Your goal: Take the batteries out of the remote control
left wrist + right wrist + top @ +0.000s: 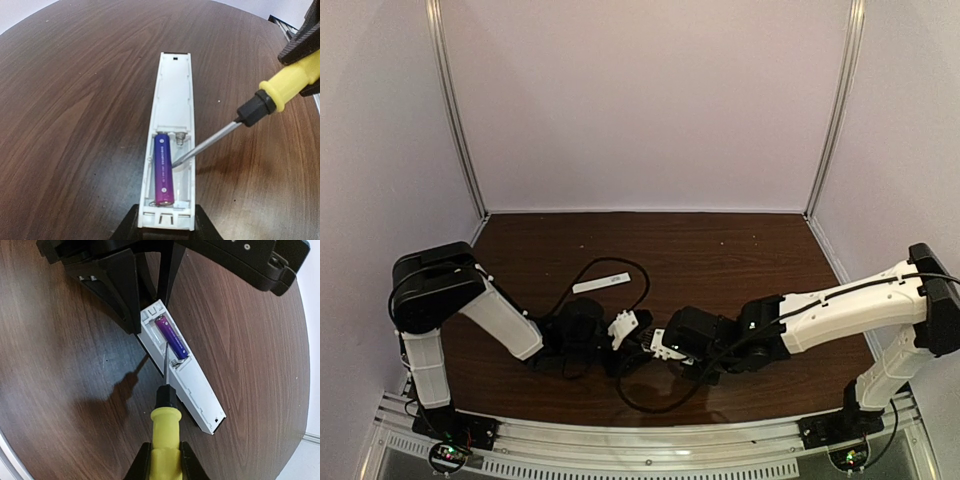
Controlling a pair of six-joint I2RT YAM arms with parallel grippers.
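The white remote control (172, 95) lies back-up on the brown table with its battery bay uncovered. One bluish-purple battery (164, 170) sits in the bay's left slot; the slot beside it is bare. My left gripper (166, 231) is shut on the remote's near end, one black finger on each side. My right gripper (166, 462) is shut on the yellow handle of a screwdriver (166, 432). The screwdriver's shaft slants down into the bay, its tip (175, 162) against the battery's right side. The right wrist view shows the same battery (171, 337) and remote (197, 385).
A thin flat white cover strip (601, 283) lies on the table behind the grippers. Black cables (582, 272) loop around both wrists. Pale enclosure walls (640, 100) close off the back and sides. Both arms meet low at the table's near middle.
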